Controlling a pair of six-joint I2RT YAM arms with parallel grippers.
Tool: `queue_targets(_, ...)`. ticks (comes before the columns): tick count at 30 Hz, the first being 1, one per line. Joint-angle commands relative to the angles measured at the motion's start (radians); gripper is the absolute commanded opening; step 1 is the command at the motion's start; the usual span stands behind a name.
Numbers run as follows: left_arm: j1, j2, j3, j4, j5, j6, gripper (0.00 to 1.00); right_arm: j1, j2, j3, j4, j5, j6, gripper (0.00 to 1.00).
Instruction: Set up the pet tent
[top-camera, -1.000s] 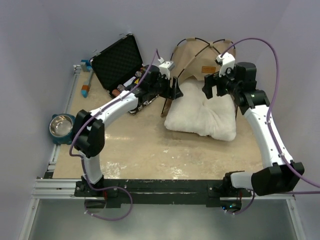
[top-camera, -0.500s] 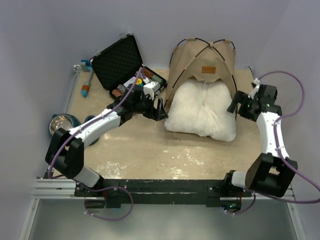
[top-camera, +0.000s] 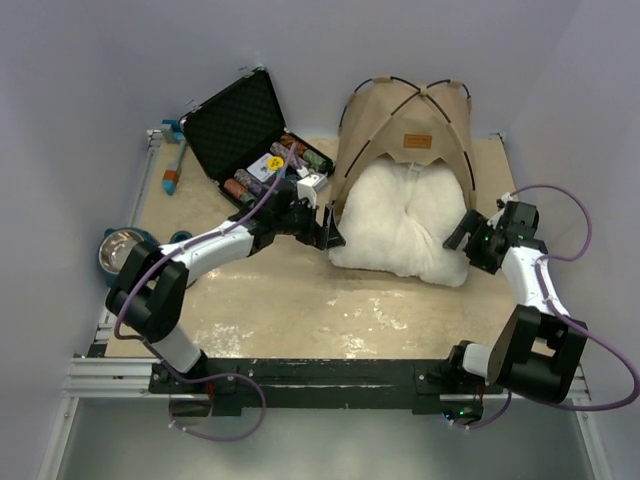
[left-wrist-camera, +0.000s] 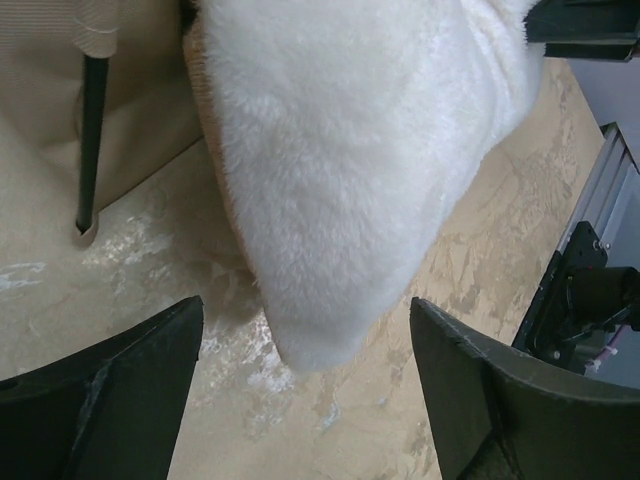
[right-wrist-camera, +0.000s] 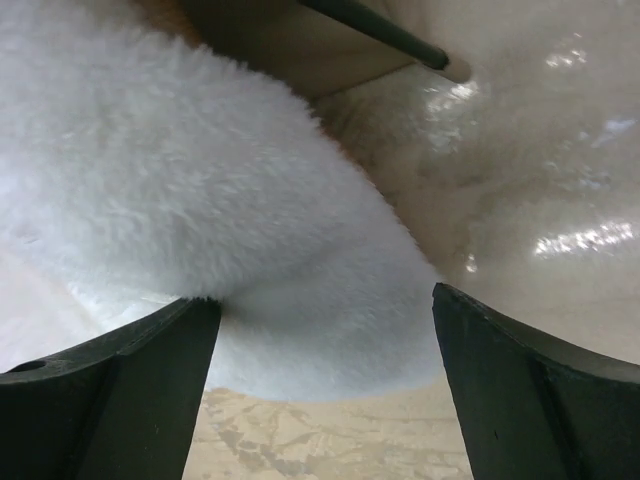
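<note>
The tan pet tent (top-camera: 405, 118) stands upright at the back of the table, its dark crossed poles arched over the top and a small label on its front. A white fluffy pillow (top-camera: 400, 220) fills its opening and spills out onto the table. My left gripper (top-camera: 330, 232) is open and empty at the pillow's left corner (left-wrist-camera: 330, 190), beside a tent pole foot (left-wrist-camera: 90, 130). My right gripper (top-camera: 462, 238) is open and empty at the pillow's right corner (right-wrist-camera: 230, 260), with a pole end (right-wrist-camera: 400, 40) beyond it.
An open black case (top-camera: 240, 125) with coloured chips stands at the back left. A metal bowl (top-camera: 120, 250) sits at the table's left edge, and a small tool with an orange tip (top-camera: 170, 175) lies near the back left corner.
Both arms have come down from the tent's top to the table. The tent now stands fully opened. Each gripper has moved in to a front corner of the pillow.
</note>
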Motion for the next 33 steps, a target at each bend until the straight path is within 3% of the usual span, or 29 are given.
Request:
queue_targets(1,-0.038,0.042,0.002,0.142,0.040,-0.025,0.85,-0.001,-0.035,-0.006,0.132,-0.144,0.016,0.89)
queue_targets(4,-0.084,0.090,0.010,0.154,0.028,-0.054,0.81,-0.001,-0.046,-0.024,0.140,-0.218,0.062,0.80)
queue_targets(5,-0.093,0.104,0.013,0.154,0.020,-0.063,0.75,0.000,-0.055,-0.025,0.146,-0.238,0.070,0.74)
queue_targets(6,-0.095,0.111,0.016,0.159,0.017,-0.071,0.67,0.000,-0.064,-0.021,0.149,-0.243,0.073,0.61)
queue_targets(7,-0.096,0.115,0.022,0.168,0.014,-0.077,0.57,-0.001,-0.076,-0.010,0.157,-0.247,0.071,0.48)
queue_targets(9,-0.096,0.102,0.051,0.183,-0.015,-0.074,0.12,0.000,-0.102,0.020,0.193,-0.279,0.067,0.21)
queue_targets(10,-0.101,0.090,0.073,0.187,-0.037,-0.065,0.00,0.014,-0.110,0.039,0.225,-0.292,0.073,0.00)
queue_targets(12,-0.112,0.085,0.137,0.191,-0.073,-0.027,0.00,0.075,-0.119,0.098,0.288,-0.286,0.061,0.00)
queue_targets(19,-0.127,0.245,0.442,0.128,-0.198,0.015,0.00,0.340,-0.041,0.240,0.569,-0.022,-0.071,0.00)
queue_targets(24,-0.136,0.364,0.579,0.134,-0.279,0.075,0.00,0.350,0.112,0.290,0.680,0.064,-0.178,0.00)
queue_targets(33,-0.139,0.498,0.631,0.245,-0.386,0.171,0.00,0.422,0.151,0.096,1.049,0.202,-0.392,0.00)
